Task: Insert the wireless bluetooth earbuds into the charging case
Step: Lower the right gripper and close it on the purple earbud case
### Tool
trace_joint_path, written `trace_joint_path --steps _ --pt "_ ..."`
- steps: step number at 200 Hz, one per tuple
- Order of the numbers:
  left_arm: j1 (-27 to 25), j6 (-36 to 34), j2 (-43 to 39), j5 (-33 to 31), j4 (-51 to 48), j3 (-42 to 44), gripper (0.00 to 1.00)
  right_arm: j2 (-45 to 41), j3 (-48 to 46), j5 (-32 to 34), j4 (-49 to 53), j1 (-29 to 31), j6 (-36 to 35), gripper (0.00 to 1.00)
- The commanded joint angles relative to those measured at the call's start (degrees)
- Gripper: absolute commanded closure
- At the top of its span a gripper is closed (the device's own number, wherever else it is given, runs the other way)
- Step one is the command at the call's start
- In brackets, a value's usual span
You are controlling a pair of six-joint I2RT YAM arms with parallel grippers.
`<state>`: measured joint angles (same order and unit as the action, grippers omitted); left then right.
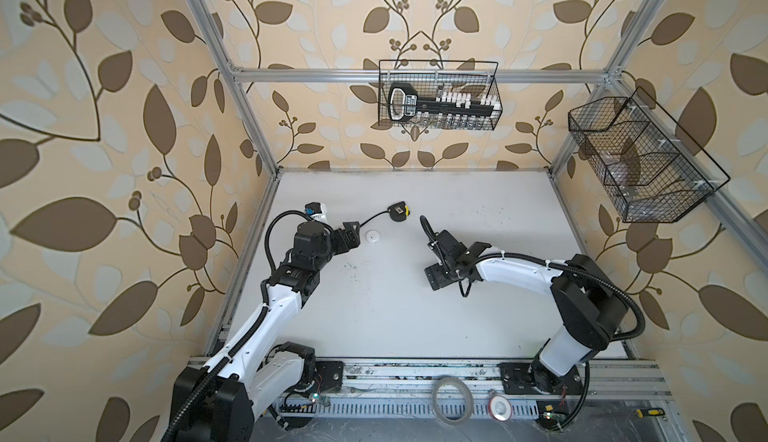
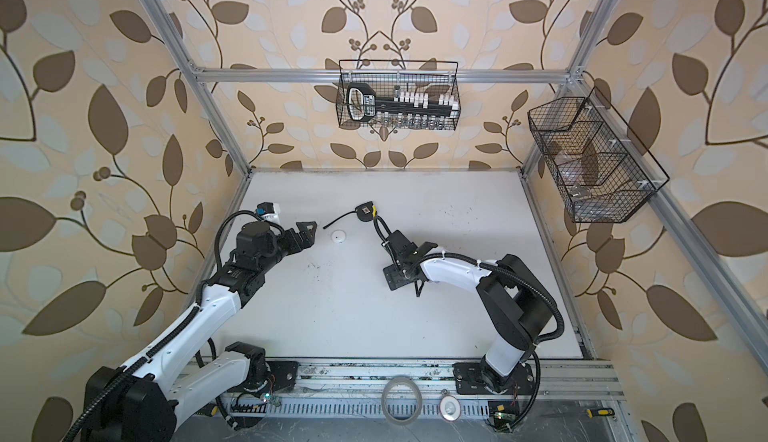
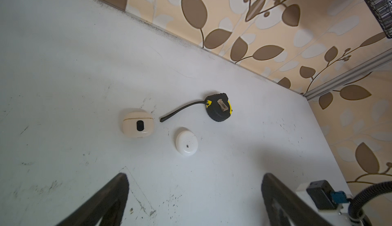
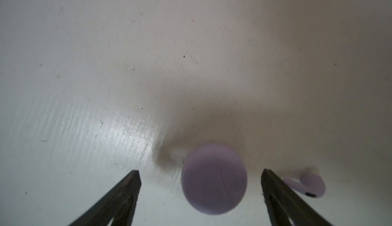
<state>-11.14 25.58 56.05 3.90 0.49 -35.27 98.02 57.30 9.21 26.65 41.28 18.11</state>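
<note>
White table (image 1: pixel 374 315), scuffed and black-specked, with a glossy patch near the right arm. Leaf wallpaper (image 1: pixel 104 128) on every wall. Aluminium frame (image 1: pixel 374 75) carries a back basket (image 1: pixel 436 62) and a side basket (image 1: pixel 648 161). Left gripper (image 3: pixel 195 175): jaws wide apart, empty. Beyond it lie a cream case (image 3: pixel 137 123), a white case (image 3: pixel 186 141) and a tape measure (image 3: pixel 218 108), each apart. Right gripper (image 4: pixel 200 171): jaws apart, straddling a blurred lavender case (image 4: pixel 214 180) with gaps either side. Lavender earbud (image 4: pixel 309 184) lies on the table just outside one finger.

The left arm (image 1: pixel 274 307) and right arm (image 1: pixel 511 274) have glossy white shells between boxy black joints. Ribbed black hoses (image 1: pixel 642 320) run along them, cinched with white zip ties (image 1: pixel 503 254). The left claw (image 3: pixel 195 175) and right claw (image 4: pixel 200 171) have tapering matte-black fingers.
</note>
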Motion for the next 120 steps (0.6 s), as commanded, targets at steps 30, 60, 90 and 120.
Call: trace_joint_path --steps 30,60,90,120 --pt "0.6 -0.6 -2.9 0.8 0.5 0.8 0.01 3.0 1.3 -2.1 2.3 0.2 -2.5 0.16" --pt "0.6 -0.7 -3.5 0.6 0.5 1.0 0.01 3.4 1.3 -1.9 2.5 1.3 -2.9 0.24" --pt "0.6 -0.7 -3.4 0.8 0.5 0.9 0.01 3.9 1.6 -0.2 3.4 2.7 -2.9 0.32" --pt "0.6 -0.8 -3.4 0.6 0.5 0.8 0.01 3.2 0.9 -0.3 3.1 2.9 -2.6 0.34"
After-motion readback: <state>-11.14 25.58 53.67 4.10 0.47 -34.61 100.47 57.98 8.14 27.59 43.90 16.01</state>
